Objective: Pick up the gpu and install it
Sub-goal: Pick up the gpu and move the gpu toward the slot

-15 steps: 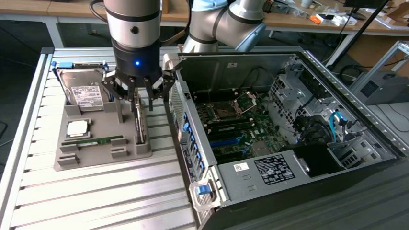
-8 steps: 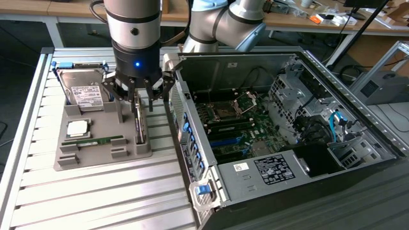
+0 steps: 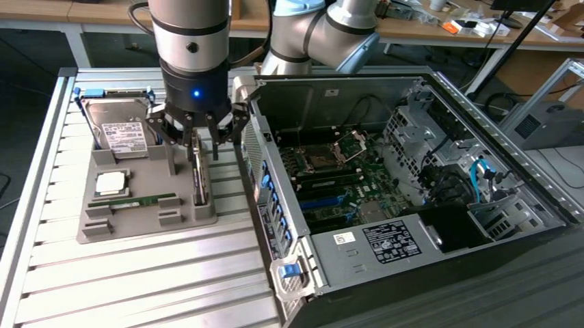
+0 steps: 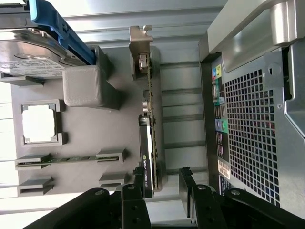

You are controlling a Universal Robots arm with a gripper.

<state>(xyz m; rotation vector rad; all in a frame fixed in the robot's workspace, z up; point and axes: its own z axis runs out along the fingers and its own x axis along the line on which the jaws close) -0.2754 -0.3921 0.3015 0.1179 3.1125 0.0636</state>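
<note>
**Poised over the gpu, grasp not yet made**

I have the gripper (image 3: 201,143) (image 4: 162,179) hanging part open and empty, right above the gpu (image 3: 198,183) (image 4: 151,138). The card stands on edge in its slot along the side of the grey fixture tray (image 3: 137,225) nearest the open computer case (image 3: 338,99). In the wrist view its upper edge lies between the fingers, closer to one than the other, and I can't confirm any contact.

I judge this to be the pick-up step. A clean grasp calls for centring on the card, then pinching the board's flat faces squarely.

Besides the gpu, the tray holds a blue-framed hard drive (image 3: 123,133) upright, a CPU (image 3: 111,182) in its square pocket, and a RAM stick (image 3: 133,203) in its slot. The case shows its motherboard (image 3: 338,184), with no card fitted that I can see.
</note>
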